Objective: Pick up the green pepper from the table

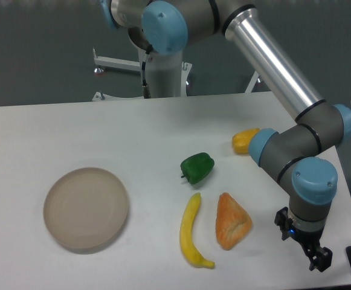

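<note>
The green pepper lies on the white table near its middle, glossy and dark, with its short stem pointing left. My gripper hangs low over the table's front right corner, well to the right of the pepper and nearer the camera. Its black fingers stand apart and hold nothing. The arm's grey wrist rises above it and hides part of the yellow-orange pepper.
A yellow banana and an orange wedge-shaped item lie just in front of the green pepper. A yellow-orange pepper sits to the right behind it. A round beige plate is at the front left.
</note>
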{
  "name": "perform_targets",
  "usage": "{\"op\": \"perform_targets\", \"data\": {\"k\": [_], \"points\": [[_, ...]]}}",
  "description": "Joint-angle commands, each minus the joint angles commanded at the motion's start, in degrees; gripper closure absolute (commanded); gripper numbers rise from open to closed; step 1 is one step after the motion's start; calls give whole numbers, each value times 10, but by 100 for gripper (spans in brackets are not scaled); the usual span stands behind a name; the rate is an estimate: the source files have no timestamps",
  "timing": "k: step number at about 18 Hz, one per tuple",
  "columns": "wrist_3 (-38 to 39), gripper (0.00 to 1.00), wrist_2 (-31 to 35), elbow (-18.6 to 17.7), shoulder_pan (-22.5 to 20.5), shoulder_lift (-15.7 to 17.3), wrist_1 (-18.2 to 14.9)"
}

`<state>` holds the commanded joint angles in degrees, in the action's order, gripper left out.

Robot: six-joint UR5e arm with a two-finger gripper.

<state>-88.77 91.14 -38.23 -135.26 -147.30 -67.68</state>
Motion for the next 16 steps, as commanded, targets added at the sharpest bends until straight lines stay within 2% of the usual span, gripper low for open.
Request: {"op": "perform_targets", "data": {"k": [13, 16], "points": [[7, 0, -3, -7, 4, 7, -2], [7, 0, -9, -25, 4, 16, -2]]}}
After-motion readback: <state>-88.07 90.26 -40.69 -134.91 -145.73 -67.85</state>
